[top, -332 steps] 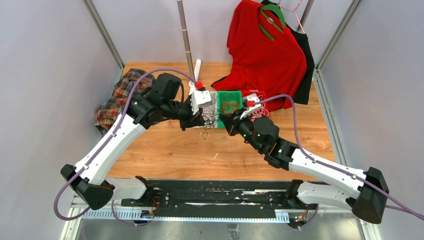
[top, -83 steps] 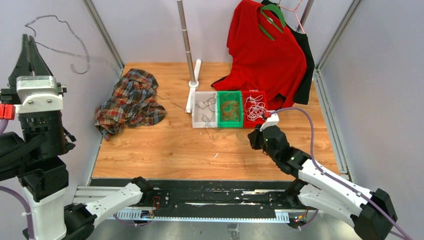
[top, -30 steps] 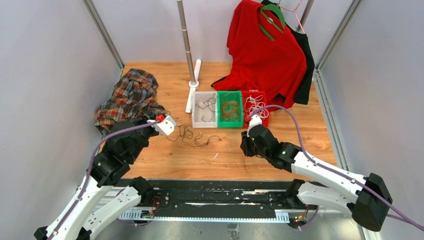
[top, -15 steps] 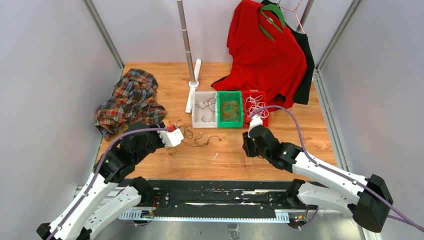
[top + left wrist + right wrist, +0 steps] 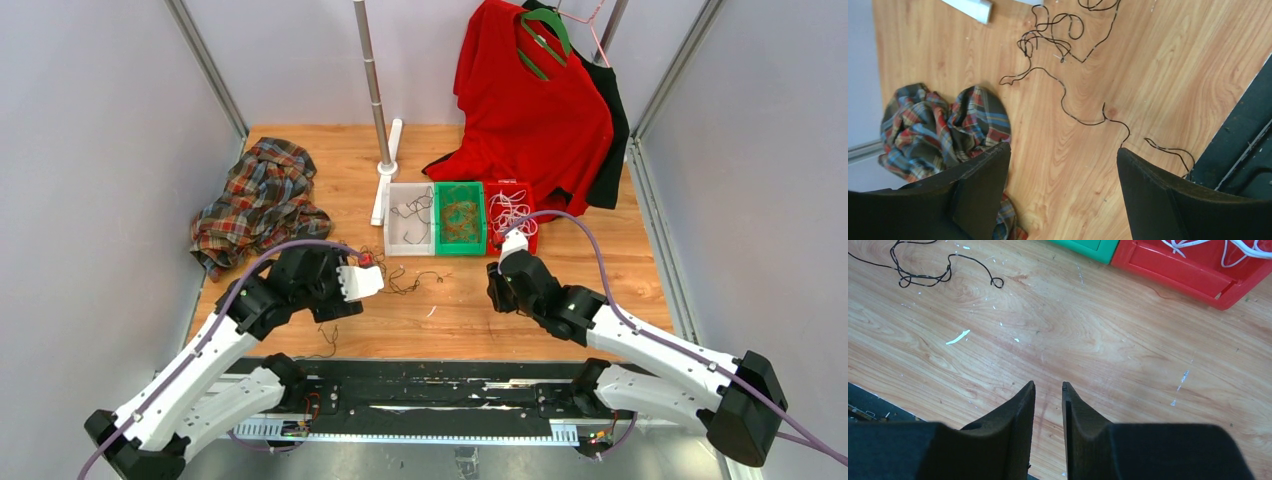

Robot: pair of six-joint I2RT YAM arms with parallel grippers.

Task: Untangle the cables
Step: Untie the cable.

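Note:
A thin black cable [image 5: 400, 282] lies loose on the wooden table in front of the bins, and one strand [image 5: 325, 348] trails to the front edge. In the left wrist view this cable [image 5: 1063, 95] runs from a tangle down past my right fingertip. My left gripper [image 5: 1063, 148] hangs open and wide above bare wood, holding nothing. My right gripper [image 5: 1048, 385] hovers over the table with its jaws a narrow gap apart and nothing between them. The cable's far loop [image 5: 923, 275] lies to its upper left. White cables [image 5: 510, 212] fill the red bin and orange-brown cables [image 5: 460, 215] the green one.
A clear bin [image 5: 392, 240] with a black cable, a green bin [image 5: 460, 248] and a red bin [image 5: 524, 240] stand in a row mid-table. A plaid shirt [image 5: 255, 205] lies at the left. A pole on a white base [image 5: 385, 165] and a red shirt [image 5: 530, 110] are behind.
My left arm has swung left and toward the near edge, and its jaws have opened wide, letting go of the black cable, which now lies on the table. The right arm has moved down and to the right.

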